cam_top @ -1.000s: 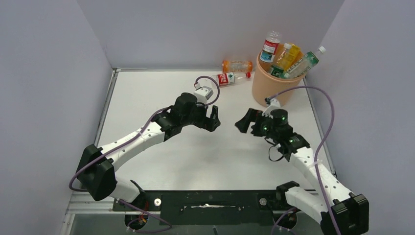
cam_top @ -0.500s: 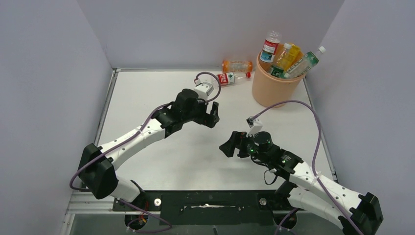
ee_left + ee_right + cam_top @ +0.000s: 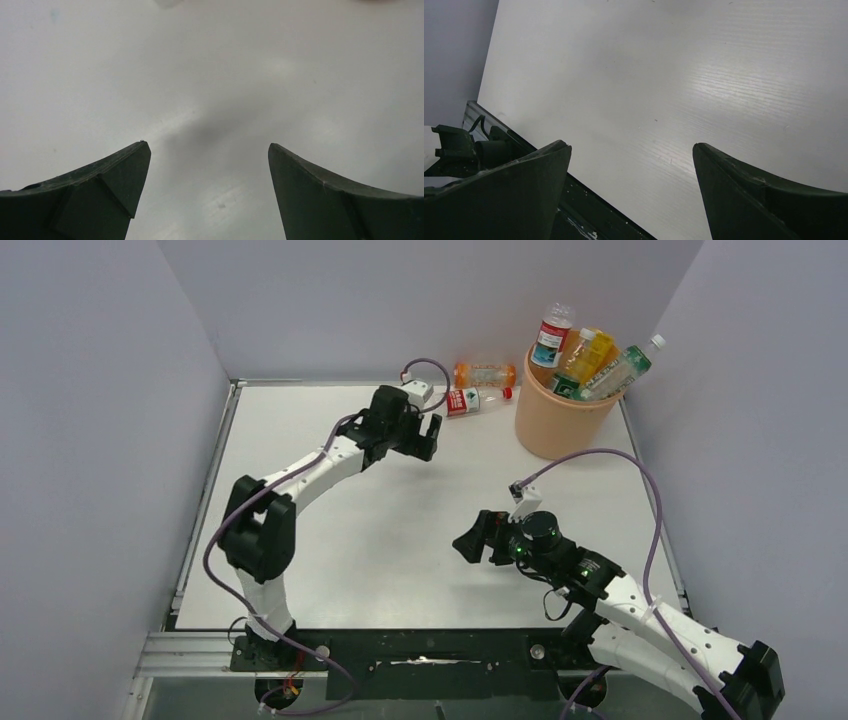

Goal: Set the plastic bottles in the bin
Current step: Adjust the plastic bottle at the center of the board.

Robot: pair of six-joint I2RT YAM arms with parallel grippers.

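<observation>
The peach-orange bin [image 3: 556, 420] stands at the table's far right, with several bottles [image 3: 600, 365] sticking out of its top. A clear bottle with a red label [image 3: 468, 400] lies on the table left of the bin. An orange bottle [image 3: 485, 374] lies behind it against the back wall. My left gripper [image 3: 427, 440] is open and empty, just left of and in front of the red-label bottle; its wrist view [image 3: 209, 150] shows only bare table. My right gripper [image 3: 468, 545] is open and empty over the table's near middle, pointing left [image 3: 631, 147].
Grey walls close in the table at the back and on both sides. The black base rail [image 3: 430, 650] runs along the near edge and also shows in the right wrist view [image 3: 589, 215]. Purple cables loop off both wrists.
My left gripper has reached farther back, toward the red-label bottle. My right gripper drew back from the bin to the near middle of the table, then held still.
</observation>
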